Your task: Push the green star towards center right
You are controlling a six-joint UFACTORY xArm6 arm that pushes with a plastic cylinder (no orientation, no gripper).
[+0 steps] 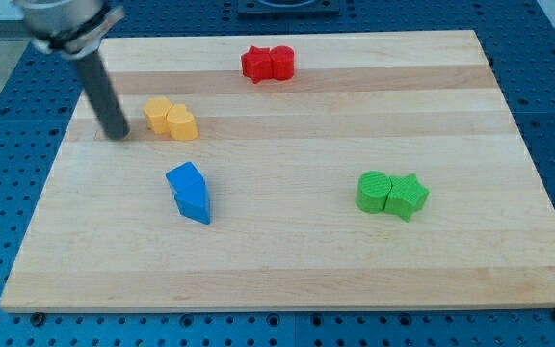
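green star (407,197): a small, chunky block with star-like points and a flat top face.
colour: bright green, lighter on the top face and darker on the sides facing the view's bottom.
pose: lying flat on its base, top face up, not tilted.
place: on the wooden bench (287,260), in the right half of the view, a little below the mid-height of the board and well in from its right edge.
contact: its left side touches a green round block (374,191); the two sit side by side as a pair.
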